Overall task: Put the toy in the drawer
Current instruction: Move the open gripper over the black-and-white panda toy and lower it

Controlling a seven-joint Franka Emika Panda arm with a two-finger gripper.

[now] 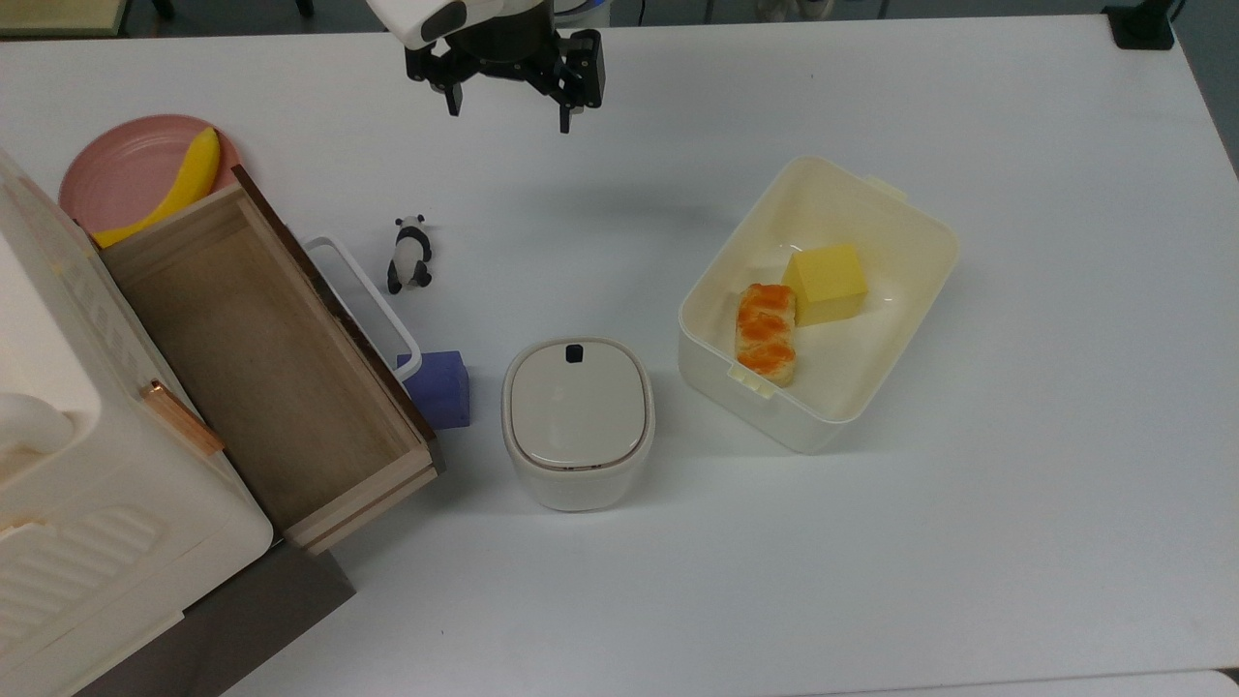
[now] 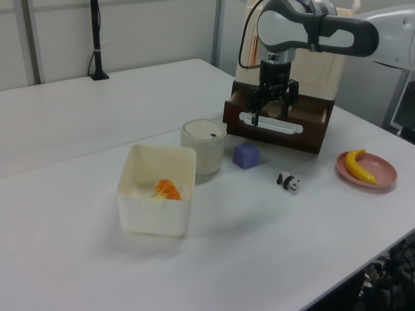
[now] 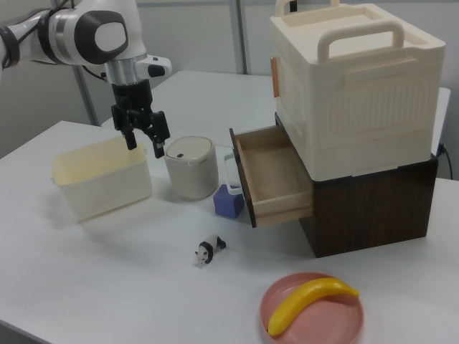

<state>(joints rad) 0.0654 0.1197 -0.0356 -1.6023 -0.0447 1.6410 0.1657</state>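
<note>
So gripper [image 1: 511,108] hangs above table, fingers spread, nothing held. Panda toy [image 1: 410,255] lies on table below and toward top view's left of it, just beside drawer [image 1: 266,373] handle (long axis roughly up-down in top view). Drawer open, empty.

Black-and-white toy [image 1: 410,254], purple block [image 1: 440,388], pink plate [image 1: 121,174].

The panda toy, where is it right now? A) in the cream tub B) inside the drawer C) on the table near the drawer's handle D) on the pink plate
C: the panda lies on the bare table beside the white handle of the open drawer, which is empty.
</note>
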